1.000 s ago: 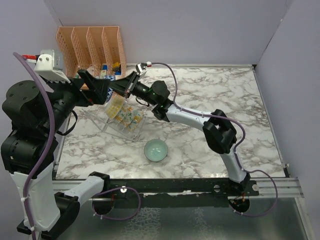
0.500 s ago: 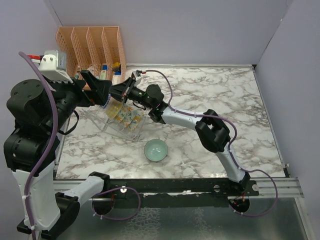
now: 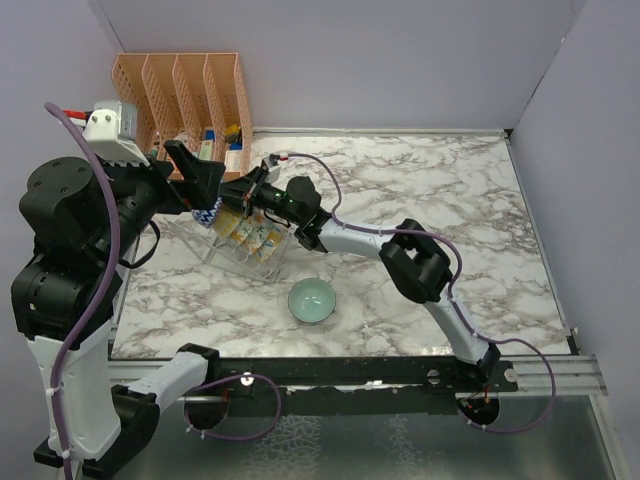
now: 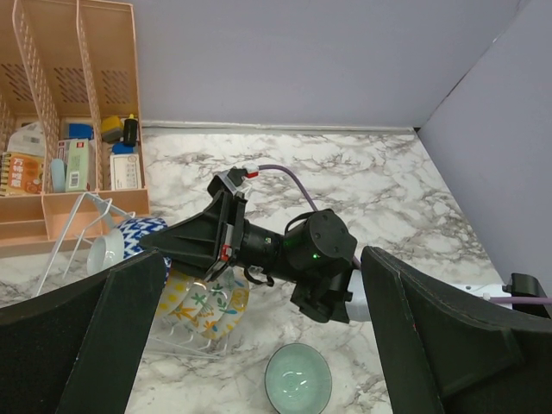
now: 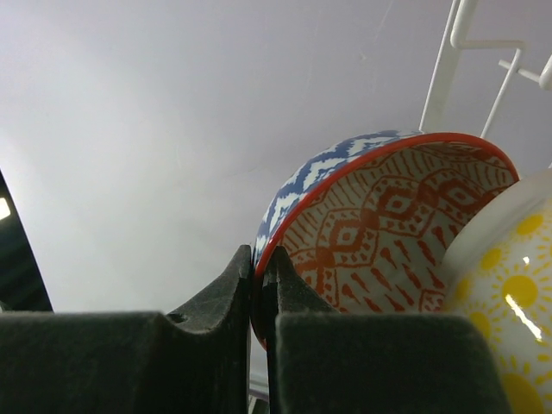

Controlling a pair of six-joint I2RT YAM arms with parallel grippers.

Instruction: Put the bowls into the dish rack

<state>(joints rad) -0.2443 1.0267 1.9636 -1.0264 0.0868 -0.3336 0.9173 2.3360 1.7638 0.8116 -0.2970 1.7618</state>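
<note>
My right gripper [image 5: 263,259] is shut on the rim of the red-patterned bowl [image 5: 379,224], whose outside is blue and white. It holds the bowl on edge at the left end of the wire dish rack [image 3: 245,258], against a yellow-centred bowl [image 5: 509,293]. In the top view the right gripper [image 3: 232,192] is over the rack, where several bowls [image 3: 250,232] stand on edge. The plain teal bowl [image 3: 312,300] sits upright on the table in front of the rack, and shows in the left wrist view [image 4: 297,379]. My left gripper [image 3: 205,190] is open and empty above the rack's left end.
An orange slotted organizer [image 3: 180,90] with small items stands at the back left, just behind the rack; it shows in the left wrist view [image 4: 78,103]. The right arm [image 3: 420,260] stretches across the middle of the marble table [image 3: 450,190]. Walls close in the back and both sides.
My right gripper has moved down with the red-patterned bowl, to the rack's left end. The left arm has shifted slightly; the teal bowl has not moved.
</note>
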